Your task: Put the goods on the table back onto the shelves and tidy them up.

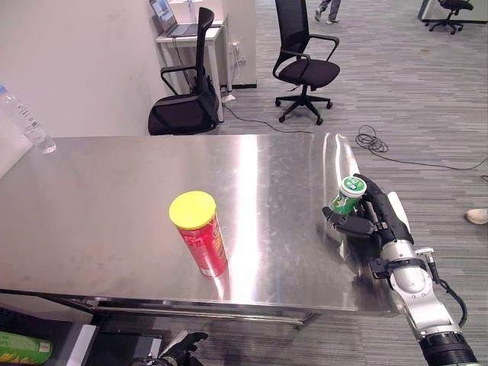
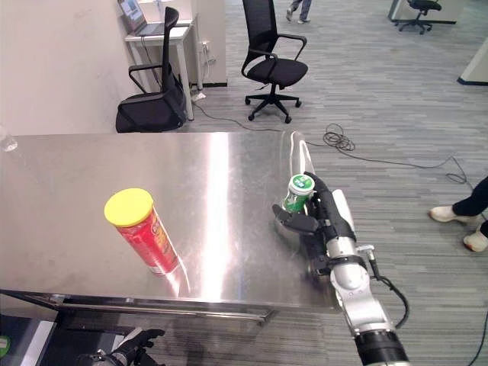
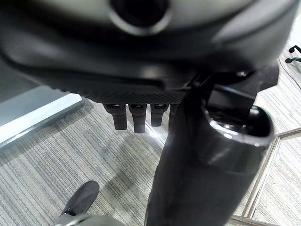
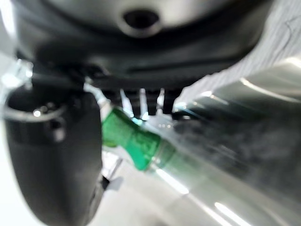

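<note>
A small green bottle (image 1: pixel 347 197) with a green-and-white cap stands near the right end of the metal table (image 1: pixel 114 198), well back from its front edge. The right hand (image 1: pixel 371 217) is open round it: the fingers curl past the far side of the bottle and the thumb sits across the near side, so the bottle stands between them. In the right wrist view the green bottle (image 4: pixel 136 141) lies just past the row of fingers (image 4: pixel 141 101) with the thumb (image 4: pixel 51 155) beside it.

A red can (image 1: pixel 202 236) with a yellow lid stands upright on the table, well to the left of the bottle and near the front edge. A clear water bottle (image 1: pixel 27 118) stands at the table's far left corner, well apart from both.

The left hand (image 1: pixel 183 349) hangs below the table's front edge, beneath the red can. In the left wrist view its fingers (image 3: pixel 134 117) point down at the striped grey carpet (image 3: pixel 56 165), fairly straight and holding nothing.

Under the table's left end lies a green packet (image 1: pixel 23 347). Beyond the table's far edge stand two black office chairs (image 1: pixel 305 65), one of them by a white desk (image 1: pixel 191 38) with a laptop (image 1: pixel 169 19) on it. A loose cable (image 1: pixel 374 141) coils on the carpet past the table's far right corner. A person's shoe (image 1: pixel 477 216) shows on the floor to the right of the table.
</note>
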Controlling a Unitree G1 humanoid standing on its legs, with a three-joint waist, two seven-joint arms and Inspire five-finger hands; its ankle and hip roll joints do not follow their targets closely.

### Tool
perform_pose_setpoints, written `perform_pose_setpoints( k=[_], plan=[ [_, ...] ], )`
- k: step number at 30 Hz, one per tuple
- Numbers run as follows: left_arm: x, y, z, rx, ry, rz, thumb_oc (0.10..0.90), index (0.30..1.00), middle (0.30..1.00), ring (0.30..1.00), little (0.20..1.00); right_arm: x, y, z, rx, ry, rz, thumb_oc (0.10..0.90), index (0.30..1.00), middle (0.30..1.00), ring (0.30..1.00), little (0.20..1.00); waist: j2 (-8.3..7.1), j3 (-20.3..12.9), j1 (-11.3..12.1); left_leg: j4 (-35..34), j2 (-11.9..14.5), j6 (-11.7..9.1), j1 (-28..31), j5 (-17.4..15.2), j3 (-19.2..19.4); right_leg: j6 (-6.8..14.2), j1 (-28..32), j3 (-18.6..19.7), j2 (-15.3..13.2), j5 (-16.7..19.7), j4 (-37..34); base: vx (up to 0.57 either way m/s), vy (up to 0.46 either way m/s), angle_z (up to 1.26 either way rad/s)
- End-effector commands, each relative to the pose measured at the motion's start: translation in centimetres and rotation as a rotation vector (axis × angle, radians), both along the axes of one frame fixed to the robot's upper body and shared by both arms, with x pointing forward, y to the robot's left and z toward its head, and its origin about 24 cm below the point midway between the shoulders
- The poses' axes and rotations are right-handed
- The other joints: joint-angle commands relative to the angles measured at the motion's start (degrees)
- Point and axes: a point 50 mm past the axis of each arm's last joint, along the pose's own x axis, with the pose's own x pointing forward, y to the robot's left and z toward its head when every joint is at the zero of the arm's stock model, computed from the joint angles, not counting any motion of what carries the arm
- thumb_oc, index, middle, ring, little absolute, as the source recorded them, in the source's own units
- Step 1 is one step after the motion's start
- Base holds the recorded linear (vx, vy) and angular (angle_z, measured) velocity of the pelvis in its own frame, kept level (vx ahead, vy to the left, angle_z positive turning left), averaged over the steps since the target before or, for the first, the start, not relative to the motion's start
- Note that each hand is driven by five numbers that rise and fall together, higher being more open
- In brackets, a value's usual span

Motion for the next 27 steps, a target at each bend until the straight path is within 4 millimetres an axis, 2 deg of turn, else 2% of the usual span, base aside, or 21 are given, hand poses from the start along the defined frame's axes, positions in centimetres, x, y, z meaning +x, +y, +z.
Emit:
perform_pose_setpoints(
  k=[1,10,11,12,13,14,27],
  plan=[
    [0.9,0.8,0.1,0.038,-0.016,0.006,0.800,0.900,0.900,0.900,0.900,2.4,0.4,4.9,-0.032,-0.219,0.006,0.800,0.900,0.900,0.900,0.900,-1.72,-1.1,2.1,0.1,1.0,-2.5,1.5,-6.4,0.0,2.5,-2.4,2.4,-3.7,9.0,-0.4,0.00,0.002,0.05],
    [0.8,0.8,0.0,0.047,-0.013,0.010,0.800,0.900,0.900,0.900,0.900,3.1,0.8,4.5,-0.017,-0.208,-0.014,0.800,0.900,0.900,0.900,0.900,-1.73,-1.1,2.6,0.1,0.9,-2.5,1.5,-6.4,-0.2,2.5,-2.2,1.9,-3.9,9.0,-0.4,0.00,0.001,0.00],
    [0.8,0.7,0.0,0.045,-0.014,0.012,0.800,0.900,0.900,0.900,0.900,3.2,0.8,4.5,-0.010,-0.207,-0.017,0.742,0.813,0.813,0.813,0.813,-1.72,-1.2,2.6,0.1,0.9,-2.5,1.4,-6.4,-0.3,2.5,-2.2,1.8,-3.9,9.0,-0.4,0.00,0.000,0.00],
    [0.8,0.7,0.0,0.047,-0.014,0.014,0.800,0.900,0.900,0.900,0.900,3.3,0.9,4.4,-0.005,-0.203,-0.020,0.521,0.481,0.481,0.481,0.481,-1.74,-1.2,2.7,0.1,0.9,-2.5,1.4,-6.4,-0.4,2.5,-2.1,1.9,-3.9,8.9,-0.4,0.00,0.000,0.00],
    [0.8,0.8,0.0,0.048,-0.014,0.017,0.800,0.900,0.900,0.900,0.900,3.3,0.9,4.3,-0.005,-0.199,-0.021,0.500,0.451,0.451,0.451,0.451,-1.76,-1.2,2.7,0.1,0.9,-2.6,1.4,-6.4,-0.4,2.5,-2.1,1.8,-3.9,9.0,-0.4,0.00,0.000,0.00],
    [0.8,0.7,0.0,0.049,-0.014,0.021,0.800,0.900,0.900,0.900,0.900,3.4,1.0,4.2,-0.005,-0.198,-0.024,0.400,0.300,0.300,0.300,0.300,-1.80,-1.2,2.8,0.1,0.9,-2.6,1.4,-6.4,-0.4,2.5,-2.1,1.8,-3.9,8.9,-0.4,0.00,0.000,0.00],
    [1.0,0.9,0.1,0.064,-0.028,0.025,0.800,0.900,0.900,0.900,0.900,3.1,0.7,3.2,-0.031,-0.167,-0.060,0.400,0.300,0.300,0.300,0.300,-1.85,-1.2,2.8,0.1,0.9,-2.6,1.5,-6.4,-0.6,2.4,-2.0,1.7,-3.8,8.6,-0.3,0.00,0.000,0.00]
  ],
)
